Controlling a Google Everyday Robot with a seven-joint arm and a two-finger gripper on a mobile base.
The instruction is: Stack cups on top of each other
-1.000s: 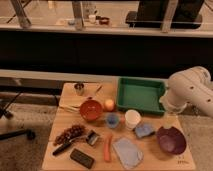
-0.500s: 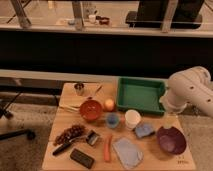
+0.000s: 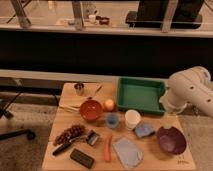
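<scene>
Blue cup (image 3: 112, 120) beside white cup (image 3: 132, 119); gripper in view, arm (image 3: 192, 92) at right.

The light-blue cup (image 3: 112, 120) is beside the cream cup (image 3: 132, 119); orange-red bowl (image 3: 91, 110), purple bowl (image 3: 171, 140), green tray (image 3: 141, 80), tan desk (image 3: 64, 126); right, a white arm (image 3: 190, 92), its gripper in view.

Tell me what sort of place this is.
Probably a robotics lab or office test space: a white robot arm stands at the right edge of a wooden table set with a blue cup, a white cup and props, with an office chair's base to the left. Its hand is in sight.
</scene>
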